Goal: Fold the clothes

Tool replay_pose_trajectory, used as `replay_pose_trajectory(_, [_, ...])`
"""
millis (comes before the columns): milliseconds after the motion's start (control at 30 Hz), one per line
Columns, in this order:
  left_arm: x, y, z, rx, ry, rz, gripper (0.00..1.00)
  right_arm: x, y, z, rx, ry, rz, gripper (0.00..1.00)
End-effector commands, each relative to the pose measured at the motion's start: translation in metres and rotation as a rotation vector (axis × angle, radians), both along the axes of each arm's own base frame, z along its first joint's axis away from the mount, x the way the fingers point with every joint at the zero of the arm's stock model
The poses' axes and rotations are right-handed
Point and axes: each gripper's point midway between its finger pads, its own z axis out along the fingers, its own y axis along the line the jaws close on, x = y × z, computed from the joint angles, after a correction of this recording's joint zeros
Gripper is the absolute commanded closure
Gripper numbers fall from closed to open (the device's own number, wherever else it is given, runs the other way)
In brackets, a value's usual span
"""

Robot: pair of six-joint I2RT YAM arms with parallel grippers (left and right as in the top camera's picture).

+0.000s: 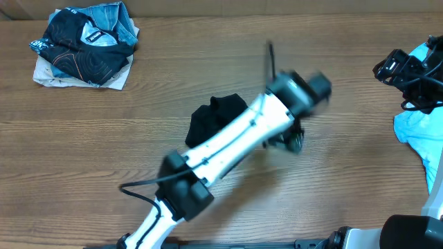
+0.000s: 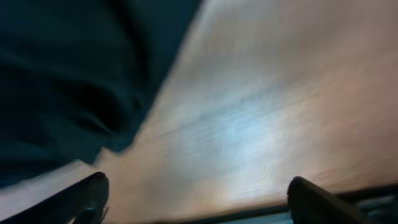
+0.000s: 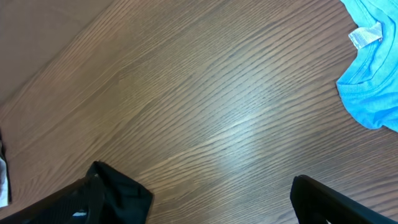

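The black fabric shirt [image 1: 216, 116] lies bunched at the centre of the wooden counter [image 1: 104, 138]; the light blue T-shirt [image 1: 421, 135] lies at its right edge. The left end effector [image 2: 199, 199] and right end effector [image 3: 199, 193] stand apart, empty.

A bunched black shirt [image 1: 216, 117] lies in the middle of the table [image 1: 208, 48], partly under the blurred left arm [image 1: 232, 138], with a pile of printed clothes [image 1: 86, 45] far left and a light blue T-shirt [image 1: 417, 135] at the right edge.

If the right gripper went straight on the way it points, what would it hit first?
Most likely the bare table: the open right gripper has only wood ahead of it. The light blue T-shirt lies off to the side of that line.
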Motion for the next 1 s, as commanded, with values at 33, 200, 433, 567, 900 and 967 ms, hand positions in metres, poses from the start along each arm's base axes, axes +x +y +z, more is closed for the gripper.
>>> replay_pose_trajectory(33, [0.061,0.053,0.035,-0.045,-0.101,0.162,0.0,-0.002,-0.001,0.006,-0.003,-0.017,-0.007,0.0])
replay_pose_trajectory(200, [0.106,0.119,0.04,-0.041,-0.117,0.337,0.0,0.0,0.022,0.01,0.084,-0.047,0.089,0.0])
replay_pose_trajectory(433, [0.144,0.215,0.037,-0.031,-0.107,0.583,0.0,-0.021,0.096,-0.001,0.143,0.056,0.342,0.0])
replay_pose_trajectory(567, [0.146,0.23,0.034,-0.119,-0.038,0.563,0.0,-0.029,0.146,-0.011,0.097,0.106,0.496,0.01])
replay_pose_trajectory(900, [0.113,0.214,-0.006,-0.142,0.169,0.412,0.02,-0.018,0.213,-0.077,-0.004,0.268,0.577,0.02])
replay_pose_trajectory(967, [0.104,0.215,-0.016,-0.111,0.205,0.403,0.0,-0.013,0.221,-0.092,0.013,0.296,0.593,0.07])
